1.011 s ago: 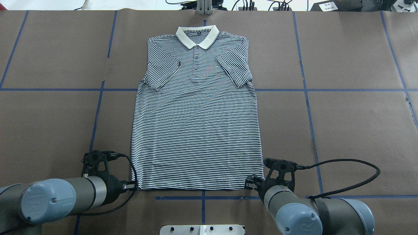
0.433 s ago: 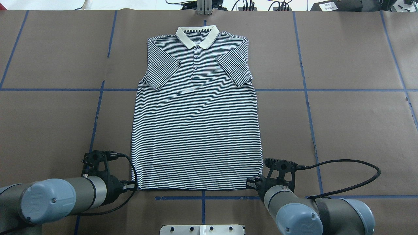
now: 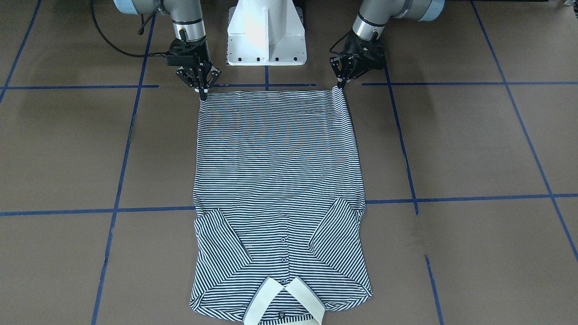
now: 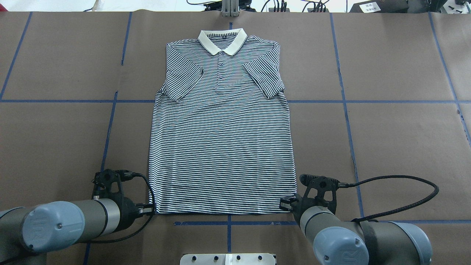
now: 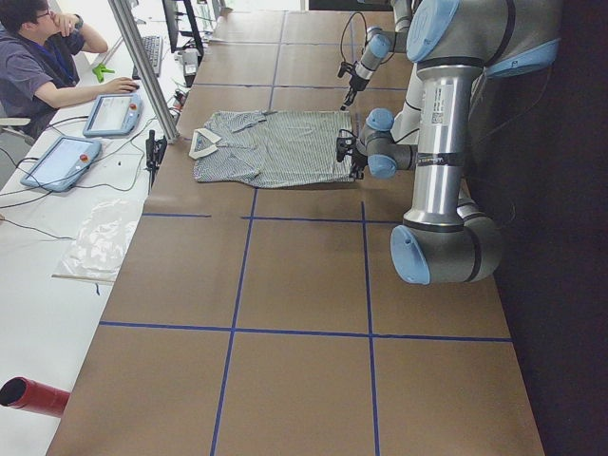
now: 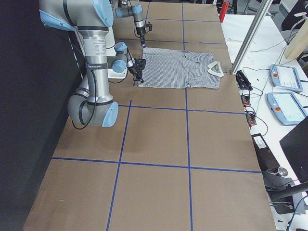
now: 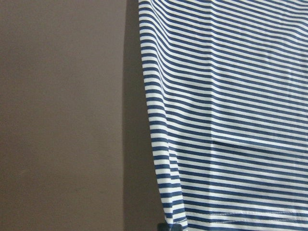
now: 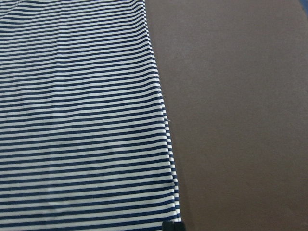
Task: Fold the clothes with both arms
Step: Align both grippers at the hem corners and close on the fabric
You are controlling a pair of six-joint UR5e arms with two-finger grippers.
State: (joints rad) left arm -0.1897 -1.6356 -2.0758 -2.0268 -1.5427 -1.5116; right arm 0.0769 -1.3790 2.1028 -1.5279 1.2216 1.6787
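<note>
Nearest the robot, the right gripper (image 3: pixel 202 91) has closed on its hem corner and risen slightly over the last second, while the left gripper (image 3: pixel 339 84) has not moved. Both appear clamped on the near hem corners of the polo shirt (image 4: pixel 220 147), the right one probably about to open again. The shirt lies flat on the table (image 4: pixel 386 140), collar (image 4: pixel 222 40) farthest away.

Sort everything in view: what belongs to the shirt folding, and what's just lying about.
Job: polo shirt; left hand and right hand, each at a hem corner.
Lying about: white pedestal base; two tablets; clear plastic bag; red tube.
</note>
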